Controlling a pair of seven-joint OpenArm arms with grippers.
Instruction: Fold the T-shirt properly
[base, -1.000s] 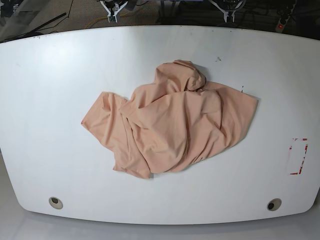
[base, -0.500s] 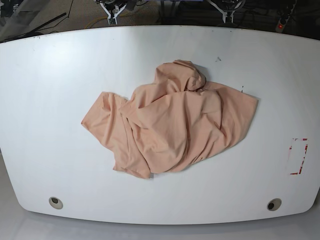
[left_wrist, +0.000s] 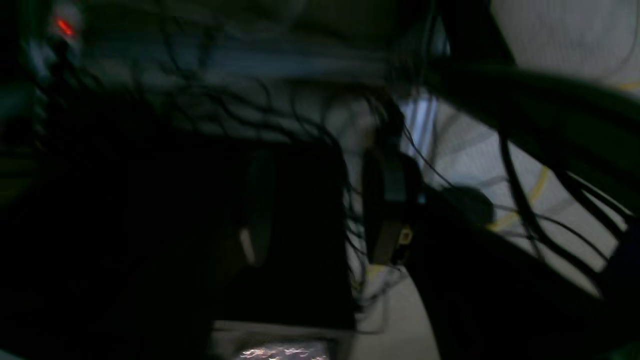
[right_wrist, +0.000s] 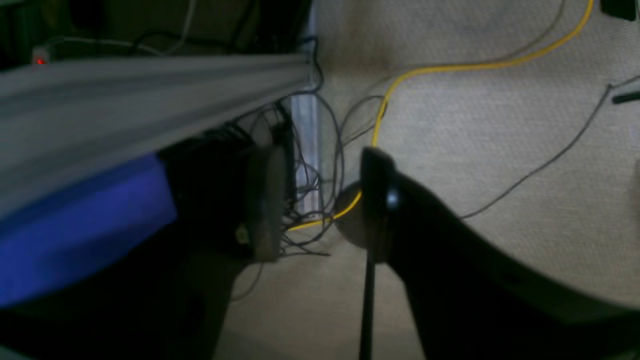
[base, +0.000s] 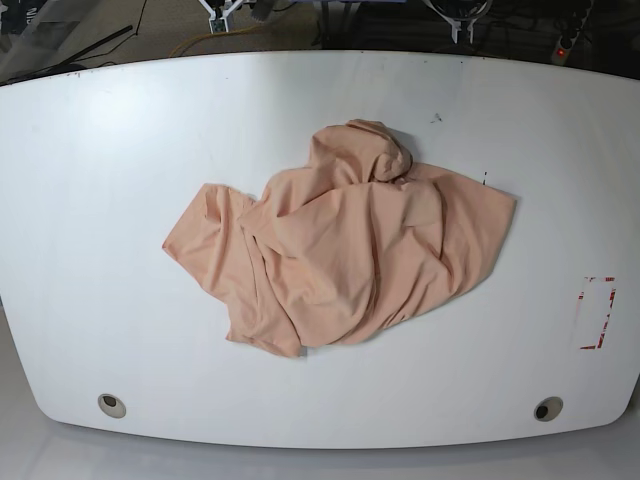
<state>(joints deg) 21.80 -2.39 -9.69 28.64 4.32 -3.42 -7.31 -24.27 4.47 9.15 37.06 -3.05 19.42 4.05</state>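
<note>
The peach T-shirt (base: 345, 245) lies crumpled in a loose heap in the middle of the white table (base: 100, 180), with one sleeve spread to the left and a bunched lump at the top. No smiley print shows. Both arms are drawn back past the table's far edge. Only the tips of my right gripper (base: 218, 12) and left gripper (base: 460, 25) peek in at the top of the base view. In the wrist views, my left gripper (left_wrist: 320, 160) and right gripper (right_wrist: 320, 160) stand open over floor and cables, with nothing between their fingers.
A red-marked rectangle (base: 598, 312) sits near the table's right edge. Two round holes (base: 111, 405) (base: 547, 408) lie near the front edge. Beyond the far edge are carpet, tangled cables, a yellow cable (right_wrist: 450, 67) and a power strip with a red light (base: 565, 48).
The T-shirt has not moved. My right gripper's tip has slid a little further out of the base view's top edge.
</note>
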